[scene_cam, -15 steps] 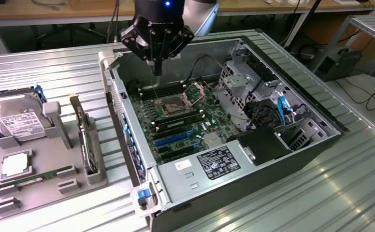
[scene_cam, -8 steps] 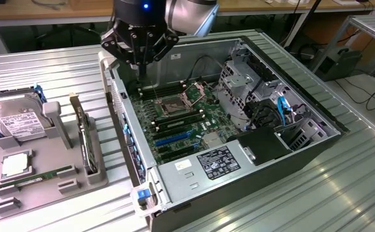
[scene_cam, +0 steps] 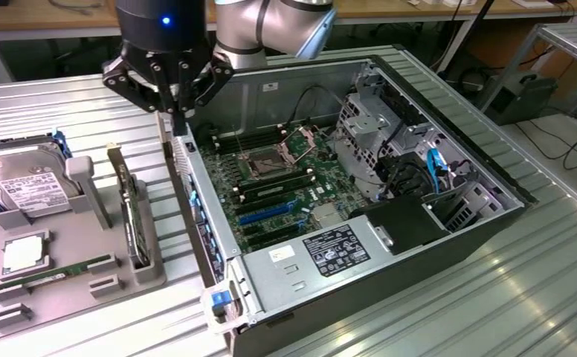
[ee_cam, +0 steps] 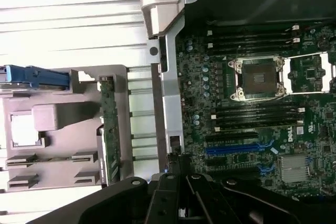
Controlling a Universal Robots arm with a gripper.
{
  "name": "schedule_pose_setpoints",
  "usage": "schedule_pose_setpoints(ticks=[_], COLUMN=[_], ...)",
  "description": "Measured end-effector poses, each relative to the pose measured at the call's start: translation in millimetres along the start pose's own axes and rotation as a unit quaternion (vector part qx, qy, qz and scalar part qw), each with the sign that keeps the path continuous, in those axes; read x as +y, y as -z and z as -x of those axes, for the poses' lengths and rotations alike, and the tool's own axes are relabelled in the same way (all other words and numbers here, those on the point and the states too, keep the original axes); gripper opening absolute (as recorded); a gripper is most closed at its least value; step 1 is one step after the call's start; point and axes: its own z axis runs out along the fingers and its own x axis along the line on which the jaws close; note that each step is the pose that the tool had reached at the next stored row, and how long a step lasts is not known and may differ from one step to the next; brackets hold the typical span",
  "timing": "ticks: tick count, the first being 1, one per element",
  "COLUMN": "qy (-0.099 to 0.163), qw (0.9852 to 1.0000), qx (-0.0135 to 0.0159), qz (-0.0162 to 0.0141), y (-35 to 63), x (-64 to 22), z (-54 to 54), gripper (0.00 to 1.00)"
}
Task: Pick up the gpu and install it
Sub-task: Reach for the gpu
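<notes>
One gripper [scene_cam: 175,111], black, fingers drawn close together with nothing between them, hanging above the side wall of an open computer case [scene_cam: 299,82]; seen from the wrist, the gripper [ee_cam: 178,178] sits over that same wall edge [ee_cam: 168,93].

One gpu [scene_cam: 130,216], standing on edge in a slot of a grey holder [scene_cam: 152,264], lower than the fingers and well apart from them, on the side away from the case. In the wrist view the gpu [ee_cam: 110,129] shows edge-on, green, upright in the holder [ee_cam: 58,145].

One hard drive [scene_cam: 21,186], propped in the same holder, farther from the fingers than the gpu.

One memory stick [scene_cam: 56,273], standing on its long edge in the holder, farthest from the fingers.

One motherboard [scene_cam: 279,178] inside the case, beyond the wall from the fingers, with an open processor socket [ee_cam: 257,77].

One ribbed metal table [scene_cam: 60,111] under everything.
</notes>
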Motion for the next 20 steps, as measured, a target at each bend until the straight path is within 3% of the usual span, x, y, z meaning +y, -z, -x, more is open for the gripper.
schedule_pose_setpoints(ticks=[10,15,20], qy=[0.000,0.000,0.000], qw=[1.0000,1.0000,1.0000], qx=[-0.0002,-0.0003,-0.0004], qz=[-0.0025,-0.0044,-0.0052], y=[-10.6,-17.4,-18.3], x=[-9.1,-14.0,-14.5], z=[-54.9,-74.9,-76.1], gripper=[0.11,0.11,0.11])
